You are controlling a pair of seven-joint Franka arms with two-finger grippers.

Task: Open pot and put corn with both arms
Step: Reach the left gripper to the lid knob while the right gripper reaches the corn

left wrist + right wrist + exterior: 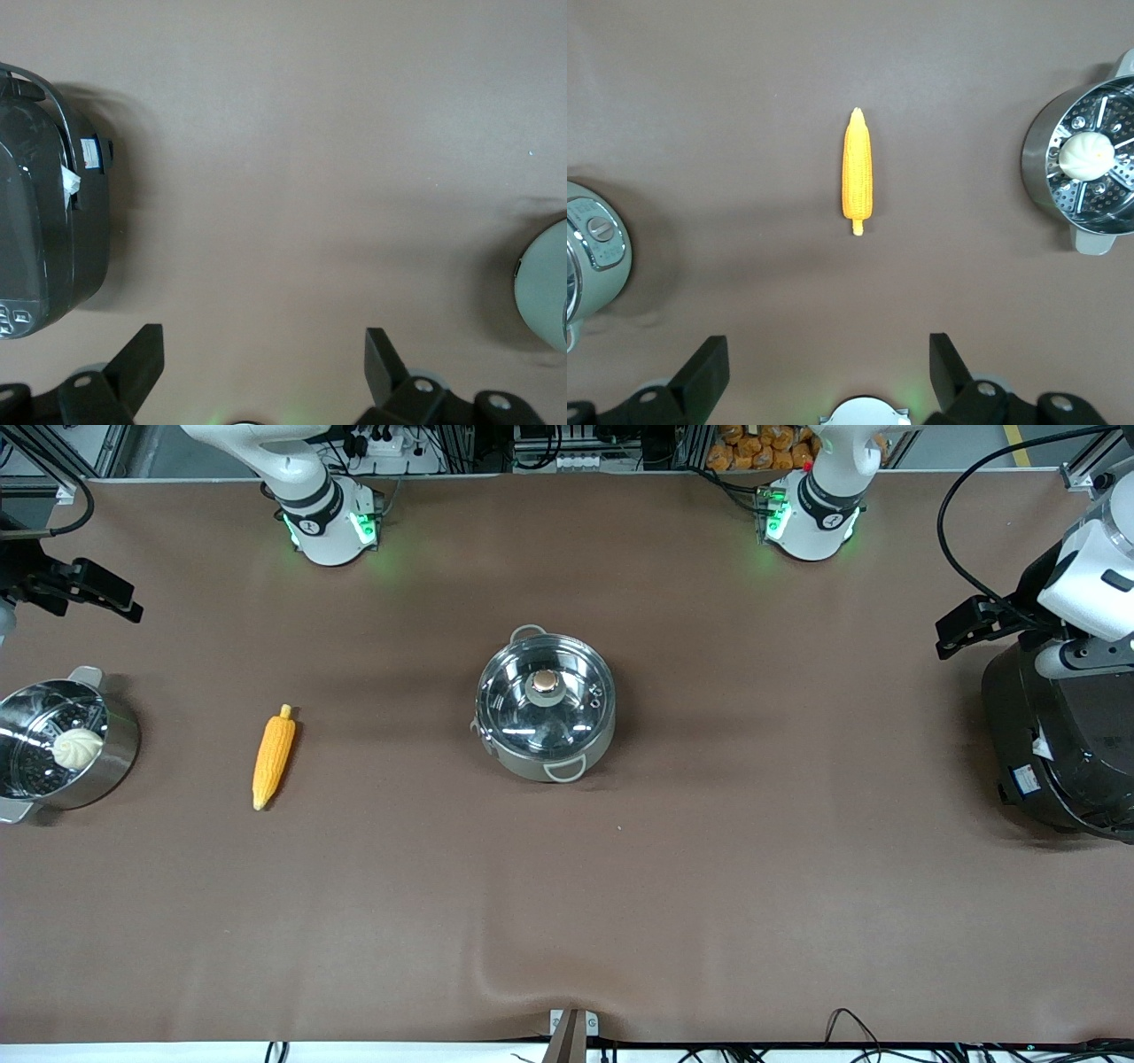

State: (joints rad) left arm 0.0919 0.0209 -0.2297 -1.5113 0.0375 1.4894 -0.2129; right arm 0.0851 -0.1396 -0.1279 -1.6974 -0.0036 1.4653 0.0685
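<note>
The pot (pixel 547 707) stands mid-table with its glass lid on and the copper knob (pixel 545 682) on top. Its edge shows in the left wrist view (pixel 545 288) and in the right wrist view (pixel 589 252). The corn (pixel 273 755) lies flat on the brown cloth, toward the right arm's end from the pot; it also shows in the right wrist view (pixel 857 168). My right gripper (pixel 111 595) is open and empty, up in the air over the cloth by the steamer pot; its jaws show wide apart (pixel 824 359). My left gripper (pixel 961 633) is open and empty high over the cloth beside the rice cooker.
A perforated steel steamer pot (pixel 53 744) with a white bun (pixel 77 747) stands at the right arm's end. A big black rice cooker (pixel 1054 735) stands at the left arm's end. The cloth has a fold (pixel 532 974) near the front edge.
</note>
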